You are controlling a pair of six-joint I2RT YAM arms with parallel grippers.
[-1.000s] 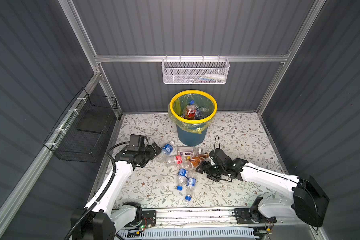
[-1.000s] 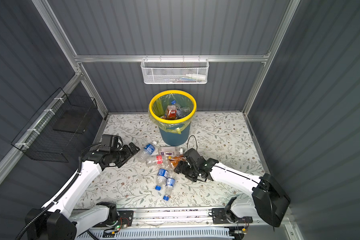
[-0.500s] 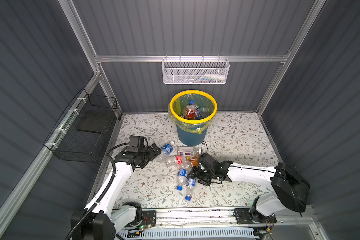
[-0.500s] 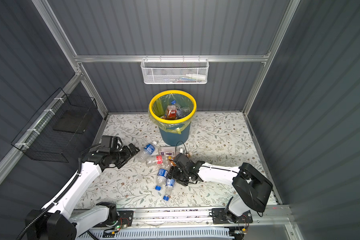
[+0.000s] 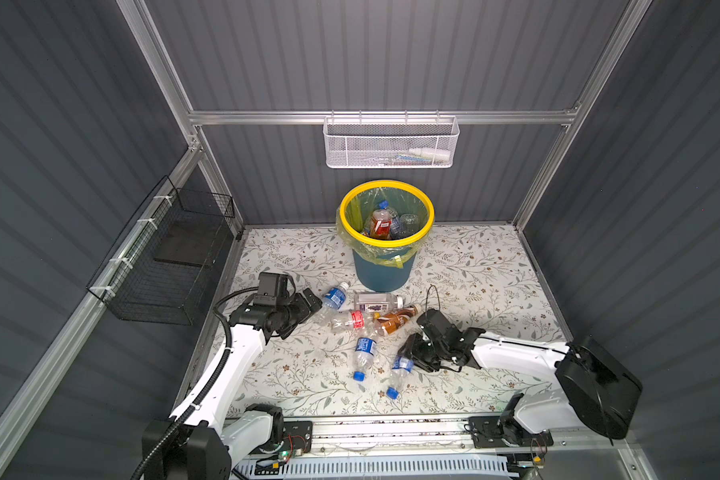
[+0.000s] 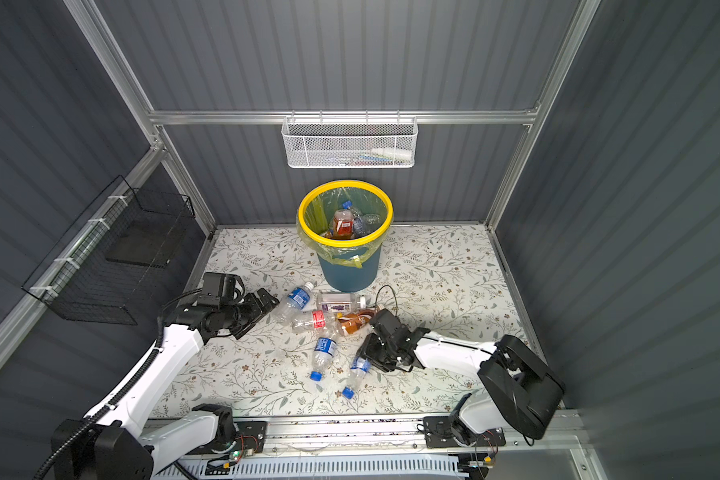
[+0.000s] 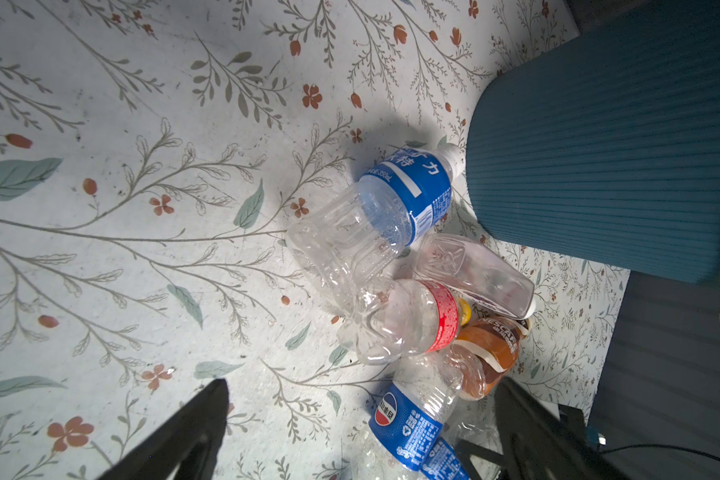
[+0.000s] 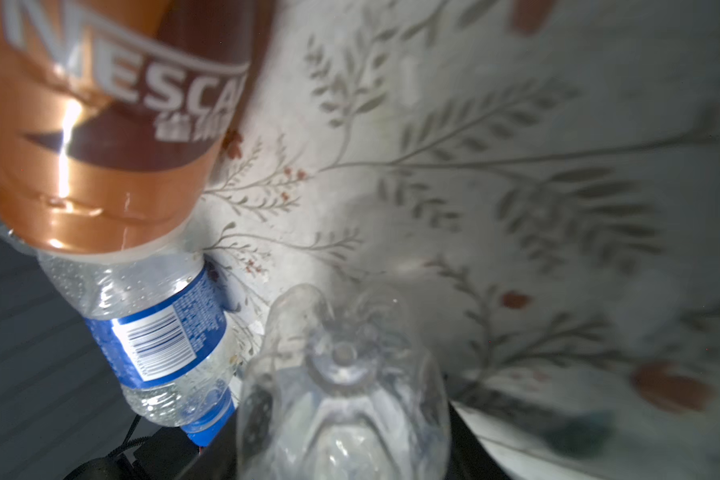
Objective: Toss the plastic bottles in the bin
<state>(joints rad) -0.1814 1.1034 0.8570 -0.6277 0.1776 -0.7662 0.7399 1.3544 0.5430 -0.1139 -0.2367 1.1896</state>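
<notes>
Several plastic bottles lie on the floral mat in front of the bin [image 5: 385, 270], which holds more bottles [image 5: 381, 222]. My left gripper [image 5: 312, 301] stands open beside a blue-labelled bottle [image 5: 334, 297], apart from it. Its dark fingers [image 7: 208, 411] frame the pile in the left wrist view. A red-labelled bottle [image 7: 404, 320] and a brown Nescafe bottle [image 5: 395, 321] lie in the middle. My right gripper [image 5: 411, 356] is shut on the base end of a clear blue-labelled bottle [image 5: 399, 372], which lies on the mat. In the right wrist view that bottle [image 8: 341, 374] fills the gap between the jaws.
A Pepsi-labelled bottle [image 5: 363, 353] lies just left of the held one. A white mesh basket [image 5: 389, 143] hangs on the back wall. A black wire basket [image 5: 171, 253] hangs at the left. A thin black cable [image 5: 433, 291] loops above the right wrist.
My right gripper moved left and forward from the brown bottle to the nearer clear bottle, and its jaws closed around it. The left arm has barely moved.
</notes>
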